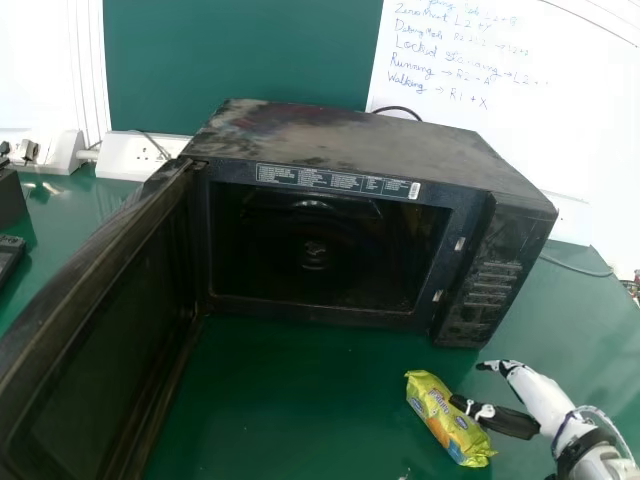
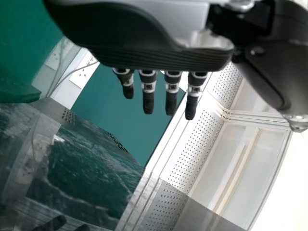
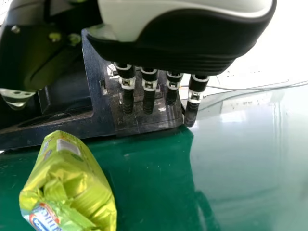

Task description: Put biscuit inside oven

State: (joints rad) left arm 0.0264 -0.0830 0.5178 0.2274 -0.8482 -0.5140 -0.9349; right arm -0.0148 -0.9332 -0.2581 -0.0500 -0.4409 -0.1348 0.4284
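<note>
Counter (image 1: pixel 300 400): green, smooth and faintly glossy, extending around the oven (image 1: pixel 340 135).
Oven: a dark, boxy shell with a scuffed, mottled top, facing the robot.
Door (image 1: pixel 110 340): a framed, flat panel swinging wide on the oven's left side, leaving the cavity (image 1: pixel 320 250) open.
Control panel (image 1: pixel 490 290): upright, forming the oven's right front.
Right robot hand (image 1: pixel 545 400): white shell, dark ribbed fingers; reaching in before the oven's right front corner, fingers extending straight and apart from the thumb, clamping nothing.
Left robot hand (image 2: pixel 159 48): fingers extending straight, holding nothing.
Biscuit packet (image 1: pixel 440 410): crinkled yellow-green wrapper, plump and oblong; lying on the counter in front of the oven's control-panel side, its long axis slanting from far left to near right.
Governing relation: the packet is lying just to the left of the right robot hand, on its thumb side, the nearer hand; the coming move is probably calling for closing across the packet's width, then lifting leftward and forward into the oven.
</note>
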